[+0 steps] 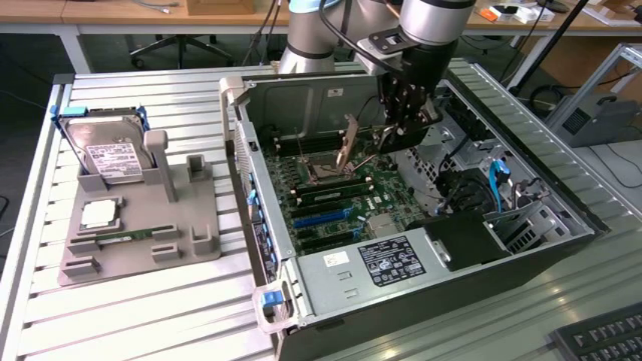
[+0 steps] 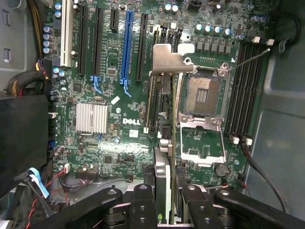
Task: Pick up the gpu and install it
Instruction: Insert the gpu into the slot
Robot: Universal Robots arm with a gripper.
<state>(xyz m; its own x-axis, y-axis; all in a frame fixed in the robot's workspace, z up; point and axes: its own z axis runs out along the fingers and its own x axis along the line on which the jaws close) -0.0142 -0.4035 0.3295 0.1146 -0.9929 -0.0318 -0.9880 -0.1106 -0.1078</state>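
My gripper (image 1: 399, 134) is inside the open computer case (image 1: 561, 226), above the motherboard (image 2: 105, 95). It is shut on the gpu (image 2: 163, 157), a thin dark card seen edge-on between the two fingers (image 2: 143, 200), with its metal bracket (image 2: 167, 58) at the far end. In the exterior view the gpu (image 1: 348, 150) hangs tilted over the CPU socket (image 1: 326, 169). In the wrist view the card runs parallel to the expansion slots, between a black slot (image 2: 141, 47) and the CPU socket (image 2: 202, 95). The blue slot (image 2: 127, 47) lies a little further to the side.
A grey fixture (image 1: 186, 226) to the case's left in the exterior view holds a hard drive (image 1: 110, 158), a CPU (image 1: 98, 214) and a RAM stick (image 1: 131, 237). The power supply (image 1: 377, 263), drive cage and cables (image 1: 500, 180) crowd the case's near end.
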